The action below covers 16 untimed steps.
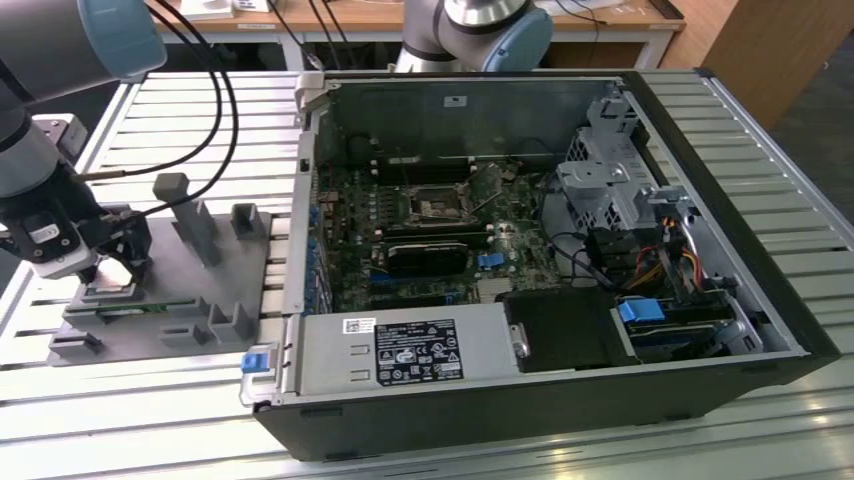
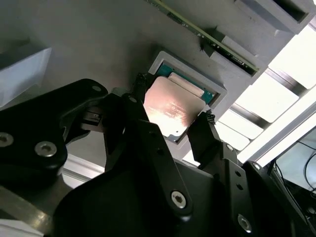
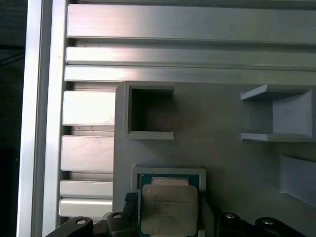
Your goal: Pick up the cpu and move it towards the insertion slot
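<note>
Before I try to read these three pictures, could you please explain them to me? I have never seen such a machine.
The machine is one of two robot arms here, with a gripper at its end. The exterior view looks at the scene from off the arm; both wrist views come from cameras riding on it. On a slatted metal table stand a grey holder and an open computer case. The cpu, a small silvery chip, lies in a square nest of the holder, with the gripper down at it. The insertion slot, a square socket inside the case, is farther toward the exterior view's right.
</note>
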Each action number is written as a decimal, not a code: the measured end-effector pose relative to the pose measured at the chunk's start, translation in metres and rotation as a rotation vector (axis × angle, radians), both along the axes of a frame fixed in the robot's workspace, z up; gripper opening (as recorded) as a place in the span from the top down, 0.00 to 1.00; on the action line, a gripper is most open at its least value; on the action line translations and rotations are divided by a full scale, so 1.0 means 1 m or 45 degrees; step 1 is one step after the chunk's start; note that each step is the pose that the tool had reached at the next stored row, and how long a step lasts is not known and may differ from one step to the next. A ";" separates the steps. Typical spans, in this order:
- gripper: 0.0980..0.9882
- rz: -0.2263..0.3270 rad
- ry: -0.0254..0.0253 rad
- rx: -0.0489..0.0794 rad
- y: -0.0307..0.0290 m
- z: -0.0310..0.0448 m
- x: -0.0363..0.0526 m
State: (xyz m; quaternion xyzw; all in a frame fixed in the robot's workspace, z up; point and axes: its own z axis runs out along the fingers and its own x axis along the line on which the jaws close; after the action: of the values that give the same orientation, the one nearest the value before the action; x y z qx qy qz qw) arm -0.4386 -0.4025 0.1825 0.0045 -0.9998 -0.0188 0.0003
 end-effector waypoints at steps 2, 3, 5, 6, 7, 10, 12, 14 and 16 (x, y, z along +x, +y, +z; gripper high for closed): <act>0.42 0.000 0.0001 0.000 0.0000 -0.0003 0.0000; 0.42 0.000 0.0001 0.000 0.0000 -0.0004 -0.0001; 0.44 0.000 0.0001 0.000 0.0000 -0.0004 -0.0001; 0.50 0.000 0.0001 0.000 0.0000 -0.0005 -0.0001; 0.50 0.000 0.0001 0.000 0.0000 -0.0005 -0.0001; 0.50 0.000 -0.0003 0.000 0.0000 -0.0004 0.0000; 0.50 0.000 -0.0003 0.000 0.0000 -0.0001 0.0000; 0.50 0.000 -0.0001 0.000 0.0000 0.0003 0.0000; 0.50 0.000 0.0000 0.000 0.0000 0.0009 0.0000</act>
State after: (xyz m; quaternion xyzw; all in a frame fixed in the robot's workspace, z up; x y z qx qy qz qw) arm -0.4386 -0.4025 0.1834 0.0045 -0.9998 -0.0188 0.0003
